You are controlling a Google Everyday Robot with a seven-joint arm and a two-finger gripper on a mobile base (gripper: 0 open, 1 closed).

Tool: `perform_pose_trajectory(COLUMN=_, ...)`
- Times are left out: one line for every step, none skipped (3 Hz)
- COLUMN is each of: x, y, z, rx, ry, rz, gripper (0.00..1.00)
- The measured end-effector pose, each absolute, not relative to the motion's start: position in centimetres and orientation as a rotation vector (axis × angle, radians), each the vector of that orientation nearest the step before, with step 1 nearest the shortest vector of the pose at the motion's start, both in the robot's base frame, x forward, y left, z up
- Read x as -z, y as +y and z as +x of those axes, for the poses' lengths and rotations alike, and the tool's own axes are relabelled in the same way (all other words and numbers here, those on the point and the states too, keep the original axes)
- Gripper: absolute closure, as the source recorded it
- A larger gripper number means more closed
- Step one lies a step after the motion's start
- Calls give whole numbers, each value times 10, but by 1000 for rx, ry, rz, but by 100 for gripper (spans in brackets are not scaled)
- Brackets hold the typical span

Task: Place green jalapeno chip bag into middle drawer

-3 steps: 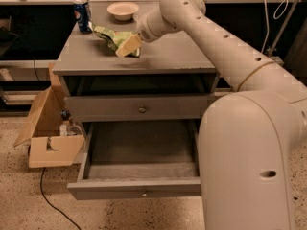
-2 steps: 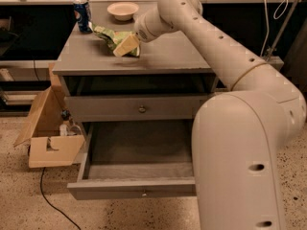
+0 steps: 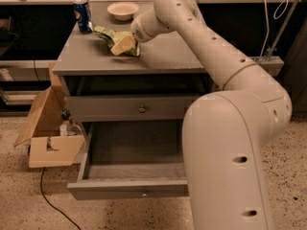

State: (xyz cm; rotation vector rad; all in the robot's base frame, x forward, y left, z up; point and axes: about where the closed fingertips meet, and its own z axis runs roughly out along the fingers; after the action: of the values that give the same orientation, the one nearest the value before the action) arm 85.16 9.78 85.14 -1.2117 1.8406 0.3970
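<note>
— What's around it?
— Blue soda can (image 3: pixel 82 15) and bowl (image 3: pixel 123 9) at the back of the cabinet top (image 3: pixel 165 56). Cardboard box (image 3: pixel 48 135) on the floor, left. Upper drawer (image 3: pixel 110 108) shut. Middle drawer (image 3: pixel 127 188) pulled out, right part hidden behind the arm (image 3: pixel 225 157).
— Pose?
— It reaches over the top, gripper (image 3: pixel 125 46) down on the green jalapeno chip bag (image 3: pixel 108 33) beside the can. Can't tell the grip.
— Changes?
— Bag unmoved; the arm covers more of the drawer.

The gripper (image 3: pixel 124 44) is placed at the green jalapeno chip bag (image 3: pixel 106 33) on the cabinet top (image 3: pixel 163 56), crowded behind by soda can (image 3: pixel 82 14) and bowl (image 3: pixel 123 9). The open middle drawer (image 3: pixel 124 189) is reachable from above at its left; its right is covered by the arm (image 3: pixel 230 166).
</note>
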Motion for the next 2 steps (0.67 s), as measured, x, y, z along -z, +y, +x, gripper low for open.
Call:
perform_pose_trajectory(x=-846, y=105, z=854, rx=-418, ry=1847, rz=-1210, gripper=42)
perform_pose_trajectory(x=-845, y=106, z=853, rx=-439, ry=1842, rz=-1209, gripper=65)
